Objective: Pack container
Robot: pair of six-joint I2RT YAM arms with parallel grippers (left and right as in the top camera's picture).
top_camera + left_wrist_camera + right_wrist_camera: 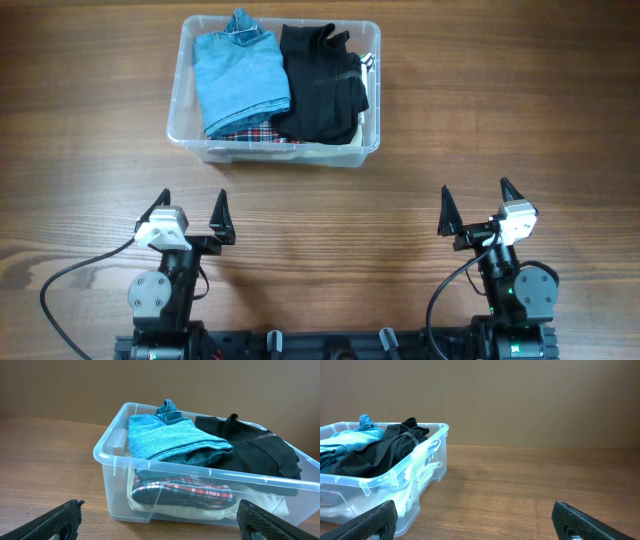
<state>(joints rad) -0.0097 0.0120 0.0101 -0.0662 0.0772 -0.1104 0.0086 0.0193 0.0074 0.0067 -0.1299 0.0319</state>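
Observation:
The clear plastic container (pixel 186 75) stands at the far middle-left of the table. It holds a folded blue garment (pixel 238 72) on the left, a black garment (pixel 322 85) on the right, and a red plaid garment (pixel 250 132) over a white one underneath. It also shows in the left wrist view (pixel 117 467) and the right wrist view (pixel 395 479). My left gripper (pixel 190 210) is open and empty, near the front edge, well short of the container. My right gripper (pixel 480 205) is open and empty at the front right.
The wooden table (pixel 480 110) stretches to the right of the container and between the two arms. Black cables (pixel 70 275) trail from the arm bases at the front edge.

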